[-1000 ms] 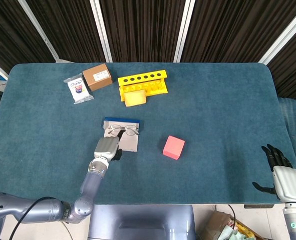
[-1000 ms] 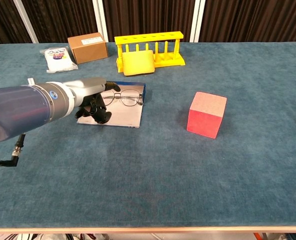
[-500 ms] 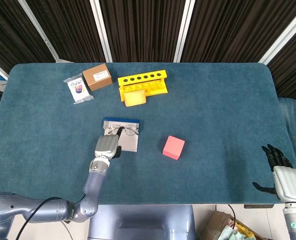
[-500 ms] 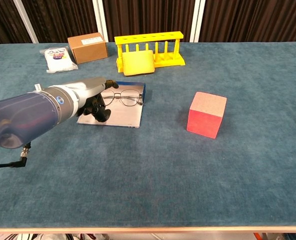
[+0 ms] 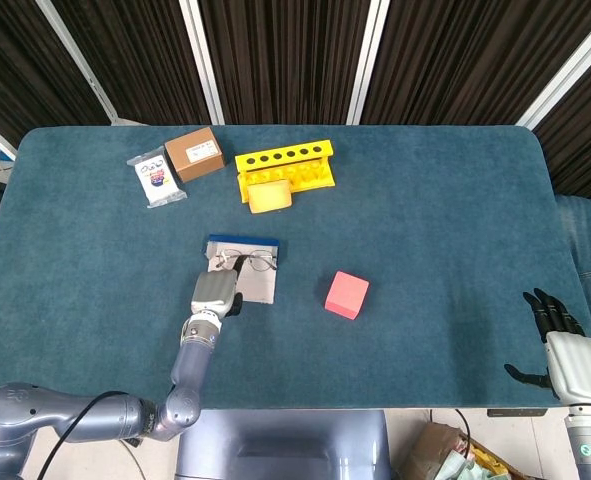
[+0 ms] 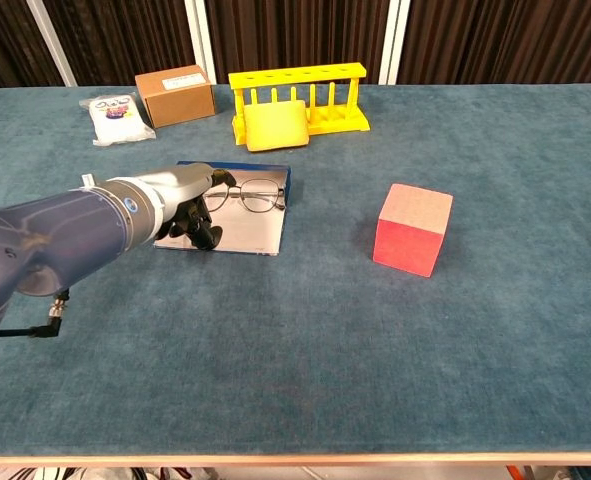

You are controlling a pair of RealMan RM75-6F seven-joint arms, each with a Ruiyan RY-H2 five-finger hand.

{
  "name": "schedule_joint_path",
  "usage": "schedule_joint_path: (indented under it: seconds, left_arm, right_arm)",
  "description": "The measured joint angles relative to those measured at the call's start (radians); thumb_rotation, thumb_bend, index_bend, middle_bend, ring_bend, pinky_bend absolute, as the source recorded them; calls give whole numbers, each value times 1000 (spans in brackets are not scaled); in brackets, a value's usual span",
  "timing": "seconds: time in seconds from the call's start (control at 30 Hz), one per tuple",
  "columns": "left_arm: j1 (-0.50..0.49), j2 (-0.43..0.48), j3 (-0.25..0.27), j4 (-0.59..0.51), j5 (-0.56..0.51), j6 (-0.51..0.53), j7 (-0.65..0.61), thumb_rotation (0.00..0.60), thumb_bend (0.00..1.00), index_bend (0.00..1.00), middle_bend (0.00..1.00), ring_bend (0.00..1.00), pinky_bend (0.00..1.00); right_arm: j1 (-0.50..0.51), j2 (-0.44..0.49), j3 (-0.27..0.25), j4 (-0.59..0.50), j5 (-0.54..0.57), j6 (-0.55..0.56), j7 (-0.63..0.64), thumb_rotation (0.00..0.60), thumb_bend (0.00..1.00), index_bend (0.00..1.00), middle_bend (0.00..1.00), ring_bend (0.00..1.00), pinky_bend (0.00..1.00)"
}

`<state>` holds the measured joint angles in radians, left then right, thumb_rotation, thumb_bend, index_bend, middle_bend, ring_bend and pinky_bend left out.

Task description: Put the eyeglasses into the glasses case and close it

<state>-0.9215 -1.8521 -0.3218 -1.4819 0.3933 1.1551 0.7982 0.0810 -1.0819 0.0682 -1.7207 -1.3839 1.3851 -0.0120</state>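
Observation:
The eyeglasses (image 5: 247, 261) (image 6: 250, 195) lie flat, lenses side by side, on the open glasses case (image 5: 255, 285) (image 6: 245, 230), a grey slab with a blue far edge. My left hand (image 5: 213, 295) (image 6: 180, 193) is over the case's left part. Its dark fingers (image 6: 201, 226) point down onto the grey surface and one fingertip reaches the middle of the glasses. It grips nothing that I can see. My right hand (image 5: 563, 350) hangs over the table's front right corner with fingers spread and empty; it shows only in the head view.
A red cube (image 5: 346, 294) (image 6: 412, 228) stands right of the case. At the back are a yellow rack (image 5: 285, 163) (image 6: 297, 95) with a yellow pad (image 6: 275, 127) leaning on it, a cardboard box (image 6: 175, 95) and a white packet (image 6: 115, 110).
My left forearm has swung a little toward the case, and the hand has edged slightly closer to the glasses. Glasses, case and right hand have not moved.

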Motion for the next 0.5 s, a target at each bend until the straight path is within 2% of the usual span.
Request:
schedule_joint_path:
  seconds: [0.5]
  left_arm:
    - [-11, -21, 4, 36, -3, -8, 2, 600, 547, 0, 779, 810, 797]
  right_arm:
    - [0, -1, 1, -1, 4, 0, -2, 600, 0, 0, 0, 0, 176]
